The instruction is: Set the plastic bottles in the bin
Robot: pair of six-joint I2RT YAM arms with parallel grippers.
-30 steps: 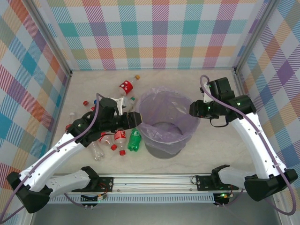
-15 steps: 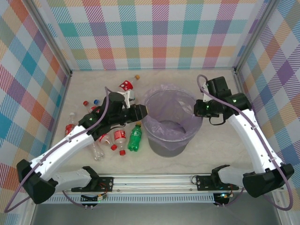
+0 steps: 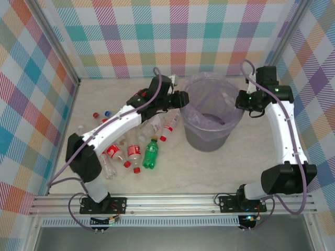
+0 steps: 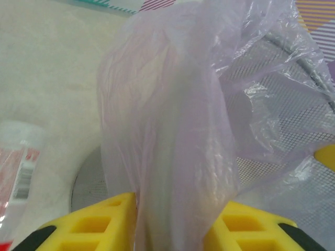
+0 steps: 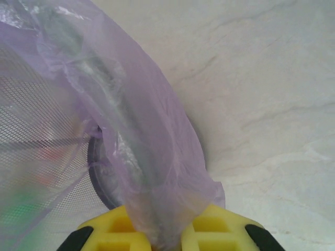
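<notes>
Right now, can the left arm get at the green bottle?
Probably not yet: the left gripper is part open around the bag lining the bin. The green bottle itself lies uncovered.

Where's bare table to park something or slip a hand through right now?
Bare: the table strip between the bin and the near rail, extending right under the right arm; also the far-left corner behind the left arm. Crowded: left of the bin, where the plastic bottles cluster. Left gripper is part open around the bag at the rim and right gripper pinches it.
</notes>
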